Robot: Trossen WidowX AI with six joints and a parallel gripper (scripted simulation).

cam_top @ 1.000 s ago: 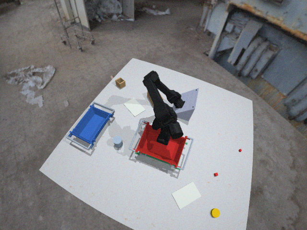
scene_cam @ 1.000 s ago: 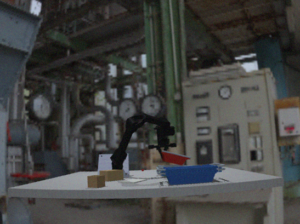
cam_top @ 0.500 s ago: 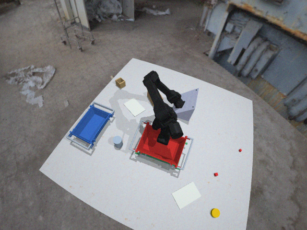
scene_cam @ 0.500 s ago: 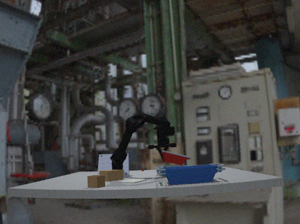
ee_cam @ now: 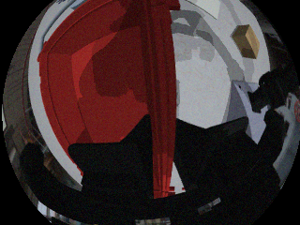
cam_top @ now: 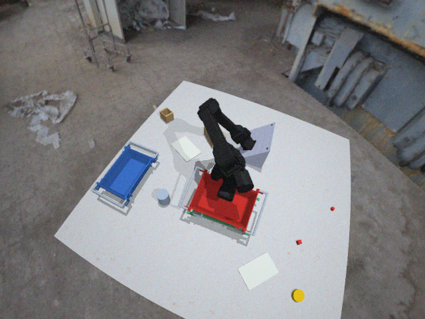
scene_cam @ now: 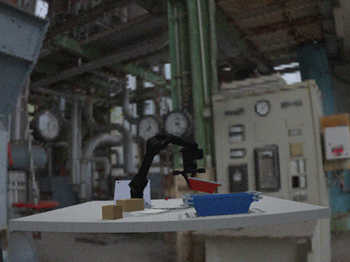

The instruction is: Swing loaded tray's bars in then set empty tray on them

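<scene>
A red tray hangs in my gripper, with nothing visible inside. The gripper is shut on its long side wall on the robot's side, one finger inside and one outside. Grey wire bars stand out past both ends of the red tray. A green tray is mostly hidden below it; only slivers of its edge and corners show. Its load and its bars cannot be made out, nor can the gap between the trays. In the exterior view the red tray shows above and behind the blue tray.
A blue tray with its bars out stands at the table's left side. A grey-blue cylinder stands between the trays. A lilac wedge, tan boxes, pale flat sheets, small red cubes and a yellow disc are around.
</scene>
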